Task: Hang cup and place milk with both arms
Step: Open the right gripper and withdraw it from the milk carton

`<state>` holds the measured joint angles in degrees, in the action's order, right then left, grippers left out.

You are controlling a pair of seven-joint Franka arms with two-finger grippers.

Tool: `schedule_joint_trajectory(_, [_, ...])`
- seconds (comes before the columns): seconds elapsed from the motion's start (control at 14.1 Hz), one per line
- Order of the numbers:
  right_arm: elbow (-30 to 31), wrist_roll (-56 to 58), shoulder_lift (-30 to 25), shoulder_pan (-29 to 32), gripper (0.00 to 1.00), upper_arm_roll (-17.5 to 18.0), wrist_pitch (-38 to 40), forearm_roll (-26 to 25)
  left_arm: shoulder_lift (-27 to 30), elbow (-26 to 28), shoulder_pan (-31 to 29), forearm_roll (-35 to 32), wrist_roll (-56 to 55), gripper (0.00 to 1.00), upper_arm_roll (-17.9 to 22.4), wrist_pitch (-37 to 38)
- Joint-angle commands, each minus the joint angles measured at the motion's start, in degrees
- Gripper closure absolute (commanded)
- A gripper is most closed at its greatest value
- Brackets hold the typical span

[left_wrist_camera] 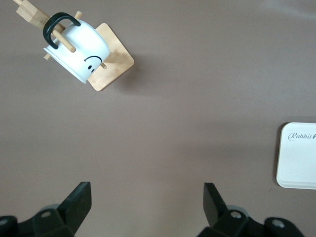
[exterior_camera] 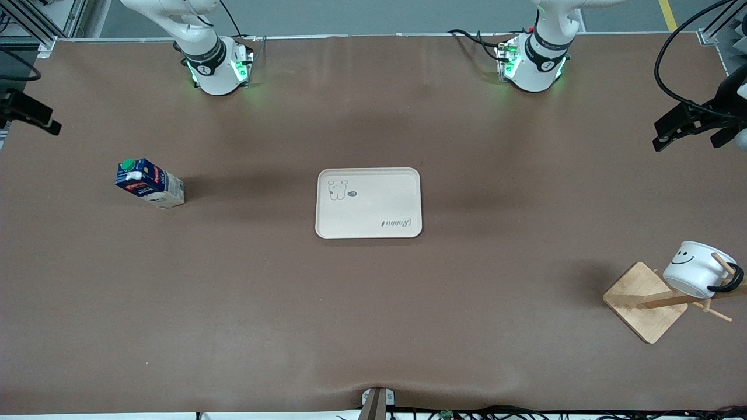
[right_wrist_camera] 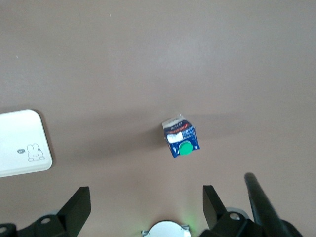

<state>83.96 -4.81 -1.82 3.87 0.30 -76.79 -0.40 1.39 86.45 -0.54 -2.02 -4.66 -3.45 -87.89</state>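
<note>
I see the cup (exterior_camera: pixel 695 269) already hanging by its black handle on the wooden rack (exterior_camera: pixel 645 301), at the left arm's end of the table. The milk (exterior_camera: pixel 150 183) stands near the right arm's end, well apart from the tray (exterior_camera: pixel 368 203) in the middle. My left gripper (left_wrist_camera: pixel 147 206) is up over bare table, fingers spread wide, holding nothing. My right gripper (right_wrist_camera: pixel 146 207) is up over the table near the milk, spread wide too. I think the milk box is light but soft, so I'd squeeze its flat sides gently, below the green cap (right_wrist_camera: pixel 185 148).
</note>
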Motion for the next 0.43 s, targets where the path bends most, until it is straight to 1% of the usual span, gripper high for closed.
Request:
schedule_joint_trajectory(0.0, [6.0,-1.2,-3.5,-0.5,0.00,-1.4,-2.4,1.1,0.3,0.0,-0.3,0.8,0.7,0.00,0.1,-0.4])
schedule_joint_trajectory(0.07, [5.3,-1.3,-3.0,-0.8,0.00,-2.4,-2.7,1.4,0.2,-0.1,-0.3,0.9,0.6,0.00,0.1,-0.3])
schedule_joint_trajectory(0.21, [1.8,-1.1,-1.8,-0.8,0.00,-2.5,-2.7,0.3,0.0,-0.8,-0.3,0.7,0.4,0.00,0.1,-0.3])
schedule_joint_trajectory(0.36, [1.7,-1.3,-1.2,0.2,0.00,-3.1,-2.7,1.1,0.0,-0.8,-0.3,0.7,0.4,0.00,0.1,-0.1])
